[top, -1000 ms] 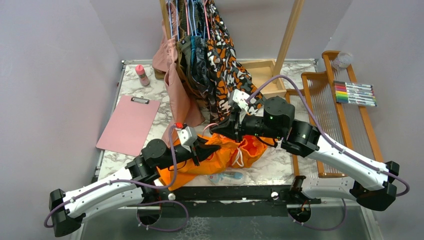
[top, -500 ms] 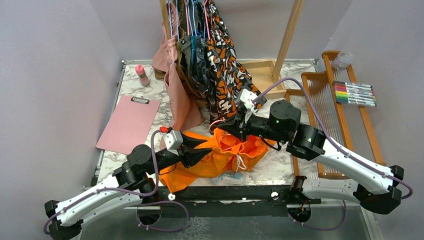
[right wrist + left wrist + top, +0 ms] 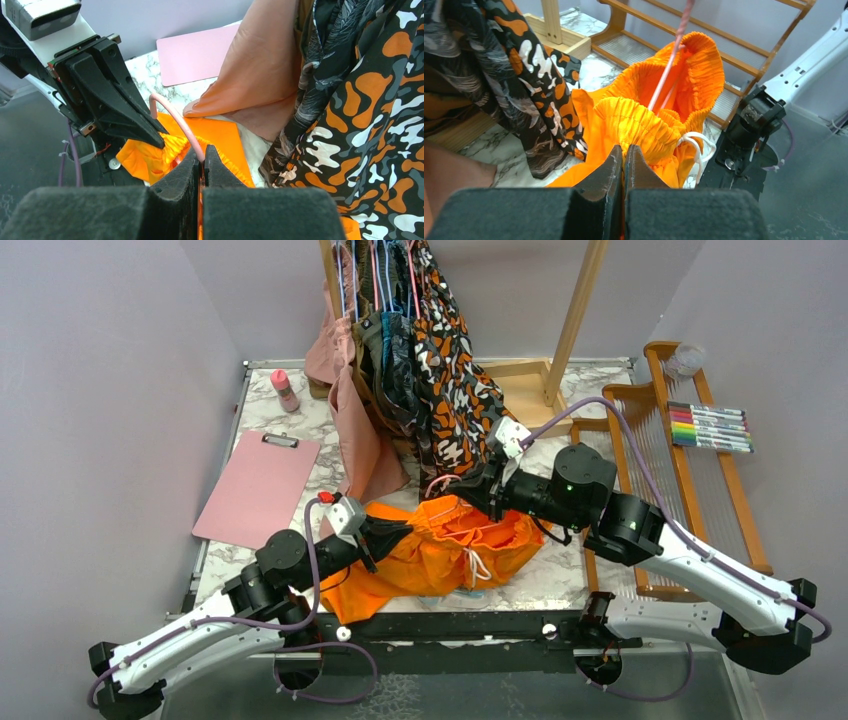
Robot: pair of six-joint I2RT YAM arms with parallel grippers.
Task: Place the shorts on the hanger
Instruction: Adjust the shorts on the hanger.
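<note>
Tightly shut, both finger pairs grip: the left gripper (image 3: 624, 150) pinches the waistband of the one shorts (image 3: 450, 552) heaped on the table (image 3: 565, 570) — the right gripper (image 3: 202, 150) clamps the single hanger (image 3: 176, 119).

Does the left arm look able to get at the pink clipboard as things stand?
Probably, for reach: the clipboard lies uncovered just left of the left gripper. But that gripper is shut on the shorts and must release first.
</note>
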